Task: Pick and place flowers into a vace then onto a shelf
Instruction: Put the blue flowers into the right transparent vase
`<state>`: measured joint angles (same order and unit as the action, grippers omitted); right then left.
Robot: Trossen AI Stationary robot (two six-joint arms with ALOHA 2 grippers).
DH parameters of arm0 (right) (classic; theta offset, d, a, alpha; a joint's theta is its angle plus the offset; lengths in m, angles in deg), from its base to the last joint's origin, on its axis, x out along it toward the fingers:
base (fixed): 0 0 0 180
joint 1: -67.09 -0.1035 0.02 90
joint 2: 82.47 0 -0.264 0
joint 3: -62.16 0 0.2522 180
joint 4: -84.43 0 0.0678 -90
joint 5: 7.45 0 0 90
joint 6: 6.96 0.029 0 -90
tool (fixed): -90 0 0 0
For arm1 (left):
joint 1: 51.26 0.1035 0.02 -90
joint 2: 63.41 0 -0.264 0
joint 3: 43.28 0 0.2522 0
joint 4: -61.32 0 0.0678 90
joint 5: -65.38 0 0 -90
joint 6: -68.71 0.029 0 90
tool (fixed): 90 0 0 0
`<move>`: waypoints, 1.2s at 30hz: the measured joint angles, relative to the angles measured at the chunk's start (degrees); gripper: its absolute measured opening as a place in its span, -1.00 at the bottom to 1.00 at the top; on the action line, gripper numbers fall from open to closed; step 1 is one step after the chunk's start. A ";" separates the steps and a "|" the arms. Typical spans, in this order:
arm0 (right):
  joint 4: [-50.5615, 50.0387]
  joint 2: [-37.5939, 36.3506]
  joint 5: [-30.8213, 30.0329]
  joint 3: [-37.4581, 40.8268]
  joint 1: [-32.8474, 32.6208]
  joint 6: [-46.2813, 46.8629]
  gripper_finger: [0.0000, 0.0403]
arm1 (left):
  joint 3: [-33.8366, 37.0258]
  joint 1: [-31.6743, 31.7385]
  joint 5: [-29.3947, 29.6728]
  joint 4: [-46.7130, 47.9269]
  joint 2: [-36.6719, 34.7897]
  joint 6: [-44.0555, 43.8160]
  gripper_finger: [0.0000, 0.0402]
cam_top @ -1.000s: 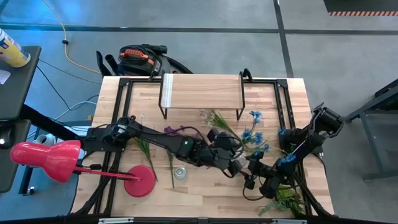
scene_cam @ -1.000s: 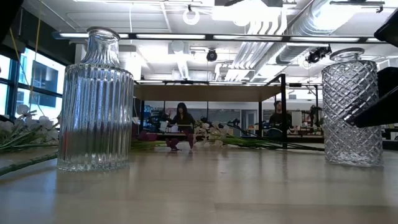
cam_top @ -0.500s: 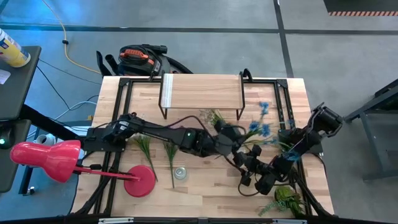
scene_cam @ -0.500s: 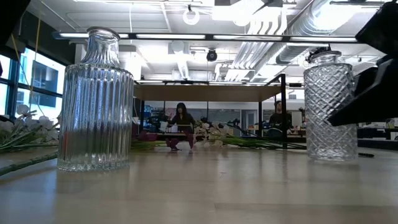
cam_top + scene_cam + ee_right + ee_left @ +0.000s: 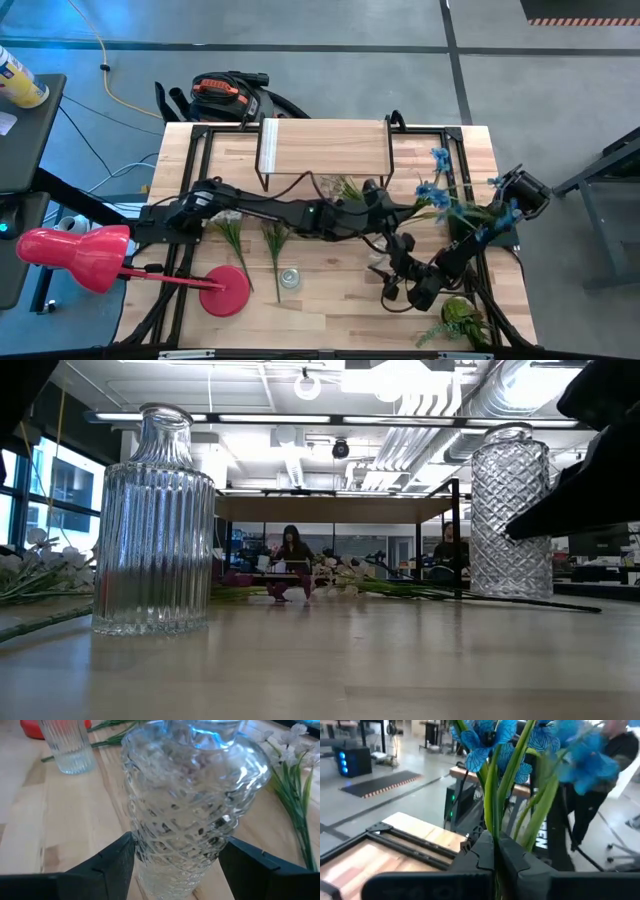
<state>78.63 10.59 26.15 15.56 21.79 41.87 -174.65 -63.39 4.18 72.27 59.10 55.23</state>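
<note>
Counting two glass vases: diamond-cut vase (image 5: 185,815) clamped between right gripper (image 5: 175,865) fingers, ribbed vase (image 5: 152,525) standing apart on table (image 5: 330,300). One bunch of blue flowers (image 5: 440,190) pinched in shut left gripper (image 5: 495,857), stems running sideways toward table's right edge, blossoms outermost. Three loose stems lying near one shelf (image 5: 325,148).

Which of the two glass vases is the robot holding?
The diamond-patterned vase, squeezed between the right gripper fingers. The ribbed vase with straight up-and-down grooves stands alone on the table, untouched.
</note>
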 joint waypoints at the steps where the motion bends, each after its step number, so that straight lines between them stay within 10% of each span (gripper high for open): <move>1: 0.02 0.00 0.37 0.00 -0.11 0.02 0.24 | 1.57 0.11 -0.66 -3.37 0.04 0.49 -0.83; 25: -1.61 0.00 2.12 0.00 -2.05 1.11 0.26 | 40.88 0.39 -3.46 -66.85 -3.24 -8.19 -0.83; 36: -1.83 0.02 4.27 0.00 -0.40 1.16 0.26 | 41.56 -0.22 -3.87 -64.10 -3.46 -5.96 -0.77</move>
<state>76.80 10.61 30.42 15.56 21.39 43.02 -133.09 -63.61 0.31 8.16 55.63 49.27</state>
